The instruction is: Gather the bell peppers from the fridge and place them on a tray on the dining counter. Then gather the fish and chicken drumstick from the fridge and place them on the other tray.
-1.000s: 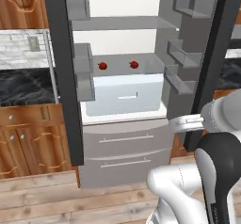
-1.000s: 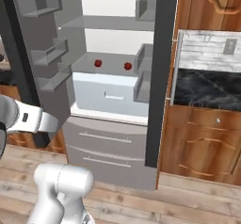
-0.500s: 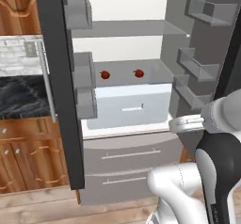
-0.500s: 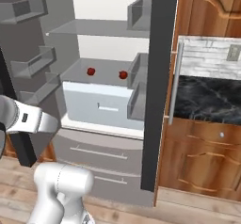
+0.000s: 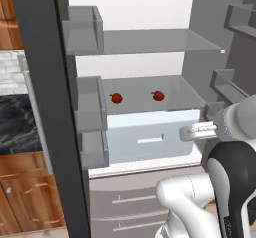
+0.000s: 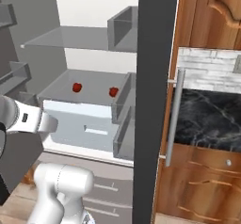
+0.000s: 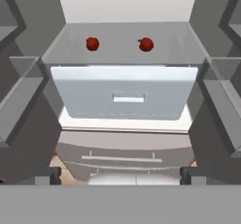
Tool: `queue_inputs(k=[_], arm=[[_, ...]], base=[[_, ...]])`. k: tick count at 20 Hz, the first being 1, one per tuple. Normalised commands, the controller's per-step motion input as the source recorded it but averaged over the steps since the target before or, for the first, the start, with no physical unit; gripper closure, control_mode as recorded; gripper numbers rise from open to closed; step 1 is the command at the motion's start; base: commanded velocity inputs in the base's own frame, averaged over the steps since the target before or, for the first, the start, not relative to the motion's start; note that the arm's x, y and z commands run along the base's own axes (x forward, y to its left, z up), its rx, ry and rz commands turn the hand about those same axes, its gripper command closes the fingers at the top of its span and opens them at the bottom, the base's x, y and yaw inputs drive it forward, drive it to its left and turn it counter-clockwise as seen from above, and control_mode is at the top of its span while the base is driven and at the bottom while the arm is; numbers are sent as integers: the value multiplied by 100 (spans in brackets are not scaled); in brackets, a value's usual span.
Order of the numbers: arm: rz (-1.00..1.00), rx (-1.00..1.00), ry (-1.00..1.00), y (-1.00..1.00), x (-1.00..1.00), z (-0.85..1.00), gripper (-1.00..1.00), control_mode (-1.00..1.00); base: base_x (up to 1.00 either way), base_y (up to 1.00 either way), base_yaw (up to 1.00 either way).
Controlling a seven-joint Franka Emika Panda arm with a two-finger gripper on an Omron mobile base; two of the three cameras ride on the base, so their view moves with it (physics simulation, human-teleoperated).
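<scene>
Fridge shelf (image 7: 122,53) ahead of me, upper middle of hand view, above pale drawer (image 7: 123,93). Two red bell peppers on it: left pepper (image 7: 92,43) upper left, right pepper (image 7: 146,44) upper centre-right, well apart, both toward back. Upper shelf (image 5: 150,41) bare.

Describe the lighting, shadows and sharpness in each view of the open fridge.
Left base view: flat, even rendered light, no glare; the two red peppers are small and soft-edged. Right base view: the same flat light, with the dark door edge a plain unshaded band. Hand view: the white drawer is bright and evenly lit, and the fridge's side walls are darker grey.
</scene>
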Motion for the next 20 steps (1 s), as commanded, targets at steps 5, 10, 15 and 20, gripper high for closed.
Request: queue_inputs(k=[5, 10, 15, 20], arm=[[0, 0, 0, 0, 0, 0, -100, 100], [0, 0, 0, 0, 0, 0, -100, 100], [0, 0, 0, -2, 8, -6, -100, -100], [-1, 0, 0, -7, 39, -27, -100, -100]], base=[[75, 0, 0], [52, -7, 0], [31, -8, 0], [0, 0, 0]])
